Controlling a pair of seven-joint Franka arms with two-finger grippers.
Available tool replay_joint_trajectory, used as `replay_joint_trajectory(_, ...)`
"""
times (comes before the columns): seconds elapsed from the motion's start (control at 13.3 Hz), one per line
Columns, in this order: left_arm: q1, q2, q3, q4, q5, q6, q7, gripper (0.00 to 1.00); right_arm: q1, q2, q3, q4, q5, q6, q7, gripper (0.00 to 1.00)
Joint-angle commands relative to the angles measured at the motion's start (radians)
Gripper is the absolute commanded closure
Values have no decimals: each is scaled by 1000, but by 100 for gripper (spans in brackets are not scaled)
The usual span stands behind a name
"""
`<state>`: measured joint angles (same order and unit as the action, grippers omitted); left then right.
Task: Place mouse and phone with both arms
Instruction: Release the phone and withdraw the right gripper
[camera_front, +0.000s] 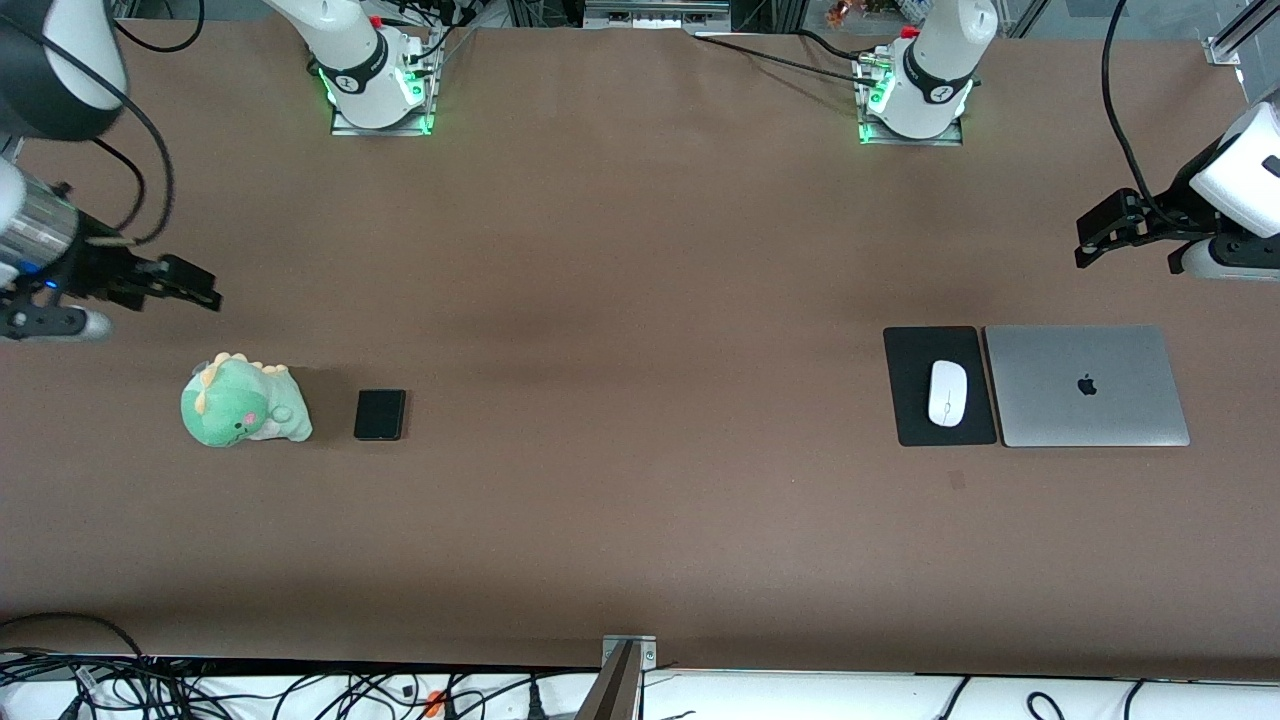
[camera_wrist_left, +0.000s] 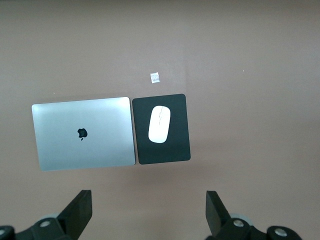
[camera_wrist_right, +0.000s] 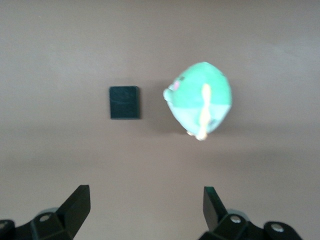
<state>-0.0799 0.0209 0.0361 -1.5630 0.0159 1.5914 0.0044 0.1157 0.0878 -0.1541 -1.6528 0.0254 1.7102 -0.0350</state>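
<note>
While both grippers hover open, left gripper (camera_wrist_left: 147, 212), right gripper (camera_wrist_right: 145, 210), only left wrist shows paper scrap (camera_wrist_left: 155, 77) by mouse (camera_wrist_left: 159, 124).

I see the mouse (camera_front: 947, 392), white glossy oval, lying flat on a black pad (camera_front: 940, 386) toward the left arm's end of the table, long axis running toward the front camera, just beside a closed silver laptop (camera_front: 1087, 385). The phone (camera_front: 380, 414), small black glossy rectangle, lies flat face up toward the right arm's end, beside a green plush dinosaur (camera_front: 244, 402), not touching it.
</note>
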Motion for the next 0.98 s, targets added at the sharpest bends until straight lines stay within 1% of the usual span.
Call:
replay_joint_trajectory(0.0,6,10,-1,27,-7,-16,14,0,-44,7,24,99,-33,-83,-43,0)
replay_joint_trajectory(0.3,6,11,-1,38,-7,-16,14,0,-41,15,19,172,-59,-83,-52,0)
replay_joint_trajectory(0.53,6,11,1,38,-7,-16,13,0,-39,15,21,191,-50,-83,-40,0)
replay_joint_trajectory(0.9,8,11,2,38,-7,-16,13,0,-39,13,16,192,-47,-83,-43,0)
